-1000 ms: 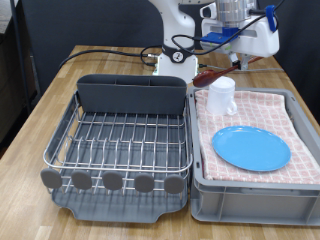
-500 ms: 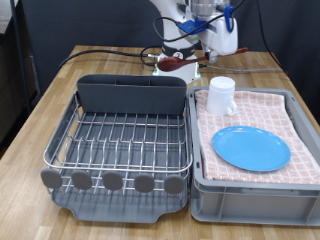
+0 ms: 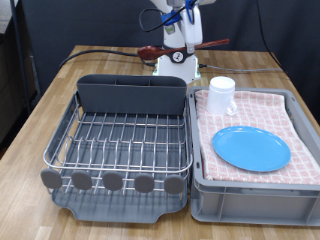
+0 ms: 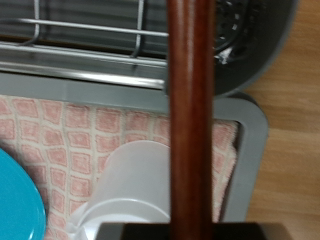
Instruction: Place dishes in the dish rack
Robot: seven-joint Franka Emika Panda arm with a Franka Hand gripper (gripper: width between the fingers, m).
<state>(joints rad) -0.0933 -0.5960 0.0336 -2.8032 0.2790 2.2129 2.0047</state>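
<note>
Our fingers (image 3: 186, 42) are clamped on the wooden spoon (image 3: 178, 47), which hangs roughly level in the air near the exterior view's top, above the far end of the tabletop (image 3: 255, 66) and behind the dish rack (image 3: 120, 140). In the wrist view the spoon (image 4: 190, 110) runs as a dark reddish-brown shaft straight down the picture, with the rack's wire grid and grey caddy beyond it. Below the spoon in that view we see the white mug (image 4: 140, 195) and an edge of the blue plate (image 4: 18, 200), both on the pink checked cloth. From the exterior view, the mug (image 3: 221, 95) stands upside down at the far end of the grey bin (image 3: 250, 190), and the plate (image 3: 251, 148) lies flat nearer the exterior view's bottom. The rack's grid and its tall caddy (image 3: 133, 95) show nothing in them. We judge the task barely started: the spoon is lifted but not yet placed, and the mug and plate are untouched in the bin.
</note>
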